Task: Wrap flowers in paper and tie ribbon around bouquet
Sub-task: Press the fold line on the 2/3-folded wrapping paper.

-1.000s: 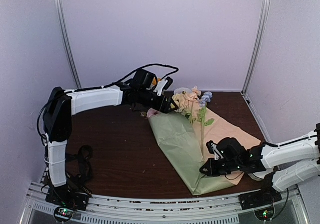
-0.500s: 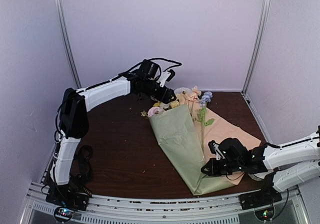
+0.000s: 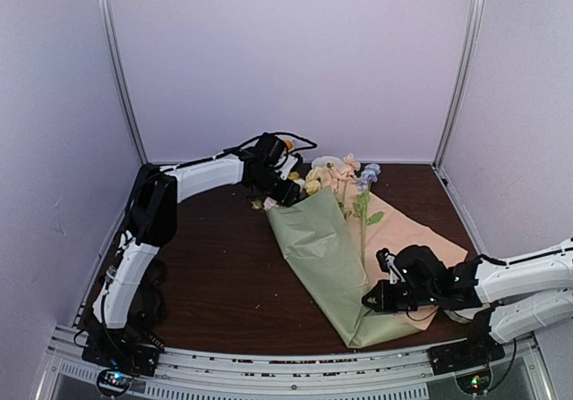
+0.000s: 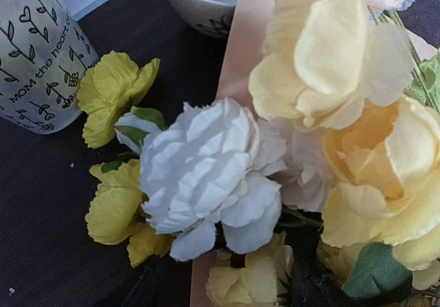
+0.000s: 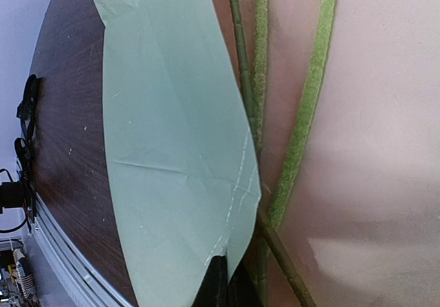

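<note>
– Flowers [image 3: 340,174] first: where do they lie, and which way do they point?
– On the paper [image 3: 327,257], right of the middle of the table [image 3: 215,257]. The blooms are at the far end, by the back wall. The long green stems [image 5: 302,115] run toward the near edge, slanting a little to the right.
– And the paper itself?
– Its long axis follows the stems. The peach-pink face is up under them. A sage-green flap is folded over from the left, wide at the blooms and narrowing to a point near the right arm.
– What is the right gripper [image 3: 374,300] doing?
– It sits low at the narrow end. The jaws are closed, pinching the right edge of the green flap just beside the stems.
– The left gripper [image 3: 291,188]?
– It reaches across to the far end, right at the flower heads. Its jaws are partly open; its own camera shows blooms up close.
– Which blooms?
– A white one [image 4: 206,176] in the middle, yellow ones to its left on bare table, peach and pale yellow ones to the right over the pink paper.
– Anything else nearby?
– A printed frosted cup [image 4: 34,53] and a white bowl [image 4: 199,1] stand beyond the blooms.
</note>
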Robot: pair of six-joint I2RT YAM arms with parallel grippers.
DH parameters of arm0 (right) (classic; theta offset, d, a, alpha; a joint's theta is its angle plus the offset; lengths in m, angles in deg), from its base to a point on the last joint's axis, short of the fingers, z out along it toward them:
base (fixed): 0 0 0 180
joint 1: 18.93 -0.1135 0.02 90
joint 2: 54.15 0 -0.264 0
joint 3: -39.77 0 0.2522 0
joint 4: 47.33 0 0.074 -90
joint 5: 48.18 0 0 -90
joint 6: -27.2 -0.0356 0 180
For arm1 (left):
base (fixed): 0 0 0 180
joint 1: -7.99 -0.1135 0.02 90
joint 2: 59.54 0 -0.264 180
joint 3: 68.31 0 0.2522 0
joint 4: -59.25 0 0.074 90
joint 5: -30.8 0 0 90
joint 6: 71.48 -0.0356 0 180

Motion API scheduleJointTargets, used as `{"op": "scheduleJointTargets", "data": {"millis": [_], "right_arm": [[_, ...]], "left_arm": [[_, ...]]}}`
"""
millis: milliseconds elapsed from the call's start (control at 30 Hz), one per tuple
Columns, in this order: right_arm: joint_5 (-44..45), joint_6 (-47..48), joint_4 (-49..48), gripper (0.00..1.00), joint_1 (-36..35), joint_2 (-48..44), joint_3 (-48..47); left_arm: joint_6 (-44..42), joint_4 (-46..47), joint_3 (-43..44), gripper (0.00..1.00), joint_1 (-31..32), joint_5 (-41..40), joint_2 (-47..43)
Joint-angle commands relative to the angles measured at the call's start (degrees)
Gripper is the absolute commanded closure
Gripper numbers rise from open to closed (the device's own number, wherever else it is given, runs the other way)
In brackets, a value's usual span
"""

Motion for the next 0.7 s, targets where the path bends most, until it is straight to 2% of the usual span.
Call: {"op": "scheduleJointTargets", "data": {"millis": [0,33,67,233,400,567,667], "right_arm": [[2.67,-1.47,2.67,1.00,0.26,-1.69,1.12],[2.83,-1.88,2.85,1.00,0.29,-1.99,1.33],[2.96,-2.15,2.94,1.00,0.29,-2.24,1.85],[3.50,-4.57,0.59,1.00,0.44,-1.85,5.38],[2.62,-5.65,-3.05,1.00,1.28,1.75,7.37],[2.92,-4.94,-1.74,1.00,1.46,2.48,6.53],[3.76,-4.76,-0.18,1.00,1.49,1.56,6.47]], "left_arm": [[-1.58,-0.62,1.05,0.35,-0.12,-2.40,2.98],[-1.63,-0.79,1.01,0.41,-0.10,-2.60,3.13],[-1.66,-0.80,0.99,0.42,-0.12,-2.73,3.15],[-1.48,-1.41,1.40,0.40,-0.29,-5.56,3.16],[-1.12,-1.54,1.51,0.40,-0.69,-4.85,1.96],[-2.54,0.09,-1.37,0.33,-0.69,-6.43,-5.91],[-3.25,2.42,-7.44,0.32,-0.57,-8.13,-13.46]]}}
